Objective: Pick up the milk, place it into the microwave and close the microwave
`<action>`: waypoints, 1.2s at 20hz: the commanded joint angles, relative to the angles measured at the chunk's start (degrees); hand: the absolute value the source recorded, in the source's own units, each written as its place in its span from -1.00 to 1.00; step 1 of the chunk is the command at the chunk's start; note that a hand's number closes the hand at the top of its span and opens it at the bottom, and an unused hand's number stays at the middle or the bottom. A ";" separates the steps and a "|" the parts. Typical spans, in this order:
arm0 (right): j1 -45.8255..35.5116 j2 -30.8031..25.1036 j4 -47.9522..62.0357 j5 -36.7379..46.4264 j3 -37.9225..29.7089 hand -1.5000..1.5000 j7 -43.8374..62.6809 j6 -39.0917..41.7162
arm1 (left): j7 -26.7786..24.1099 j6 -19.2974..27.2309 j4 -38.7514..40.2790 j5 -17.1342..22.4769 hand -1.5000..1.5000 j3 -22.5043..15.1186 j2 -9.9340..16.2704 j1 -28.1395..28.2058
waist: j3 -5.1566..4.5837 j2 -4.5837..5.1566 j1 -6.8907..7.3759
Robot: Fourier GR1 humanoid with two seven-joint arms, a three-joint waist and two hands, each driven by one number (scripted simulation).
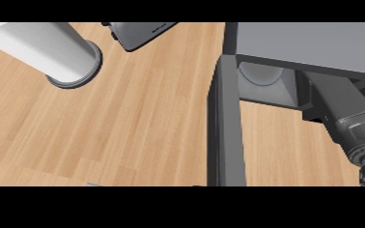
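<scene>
You have a single head view, looking steeply down and close onto the wooden counter (pixel 128 125), with the open microwave (pixel 299 43) at the upper right, its door (pixel 227 125) running down the middle, and a grey forearm (pixel 342 111) entering at the right edge.

Kitchen, wooden counter (pixel 143 121), open microwave (pixel 299 43)
</scene>
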 commanded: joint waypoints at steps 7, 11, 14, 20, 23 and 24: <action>-0.74 -1.41 0.01 0.47 0.10 1.00 0.19 -0.30 | 0.15 0.59 1.15 -1.90 -1.00 0.75 0.79 -1.69 | -0.14 0.85 1.54; -0.70 -2.53 -0.12 0.17 -0.31 1.00 0.39 0.60 | 1.33 0.53 1.18 -2.11 -1.00 0.38 2.05 -1.94 | -0.01 1.04 1.16; -1.00 -2.94 -0.13 -0.04 -0.61 1.00 0.94 0.52 | 1.03 0.70 0.44 -2.97 -1.00 0.43 2.06 -2.75 | 0.01 1.05 1.51; -3.74 1.02 -1.39 -2.32 -2.07 -1.00 -0.87 6.03 | 1.07 0.86 1.95 -3.98 -1.00 0.02 2.23 -4.11 | 0.00 0.45 2.01; -4.75 1.43 0.98 1.29 1.67 -1.00 2.73 7.01 | 1.53 0.62 2.32 -4.79 -1.00 -0.25 2.84 -4.52 | -0.40 0.34 3.08; -5.21 1.81 0.97 1.97 2.35 -1.00 3.10 6.08 | 1.76 0.71 2.01 -4.20 -1.00 -0.77 3.09 -5.09 | -0.40 0.22 2.92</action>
